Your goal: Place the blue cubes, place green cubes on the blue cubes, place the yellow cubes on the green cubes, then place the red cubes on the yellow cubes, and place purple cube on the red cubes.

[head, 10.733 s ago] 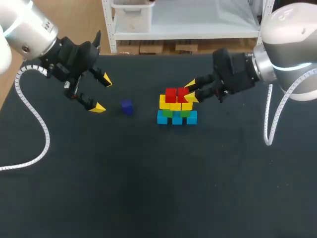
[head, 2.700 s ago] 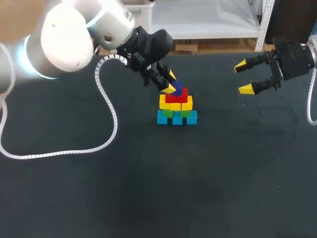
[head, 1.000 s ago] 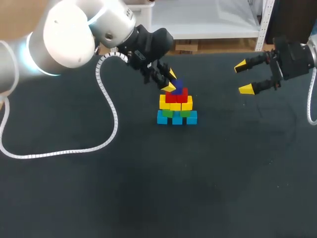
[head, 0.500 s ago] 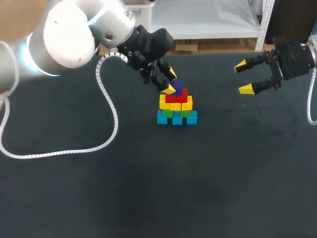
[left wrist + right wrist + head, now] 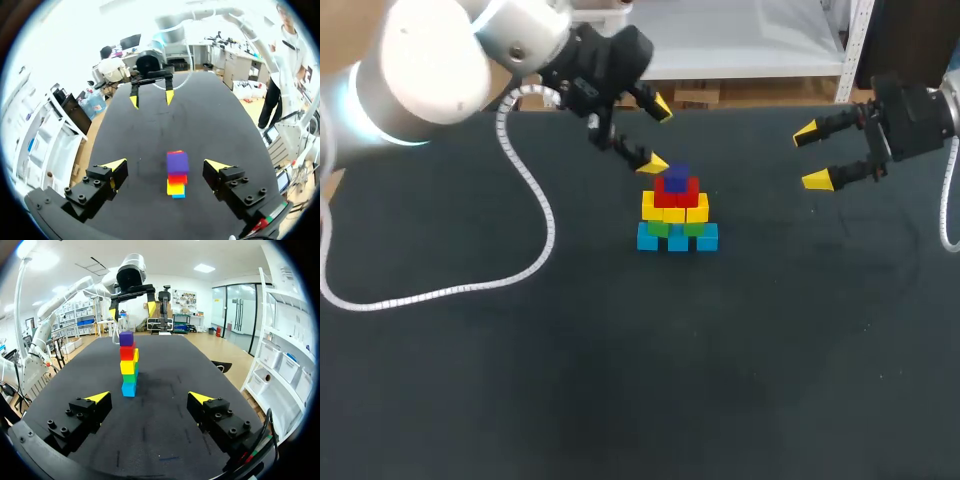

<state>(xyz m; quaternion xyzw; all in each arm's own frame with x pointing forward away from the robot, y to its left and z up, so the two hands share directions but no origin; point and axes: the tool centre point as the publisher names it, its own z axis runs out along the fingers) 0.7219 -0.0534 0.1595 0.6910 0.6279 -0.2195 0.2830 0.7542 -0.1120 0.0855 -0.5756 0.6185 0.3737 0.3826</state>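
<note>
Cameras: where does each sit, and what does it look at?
Head view: above and behind the robot, looking down at the table and cube tower; left claw, right claw show.
Left wrist view: on the left wrist, looking down onto the purple cube; own claw shows.
Right wrist view: on the right wrist, looking across at the tower's side; own claw shows.
Shared: all see the tower; wrist views see each other's claw.
</note>
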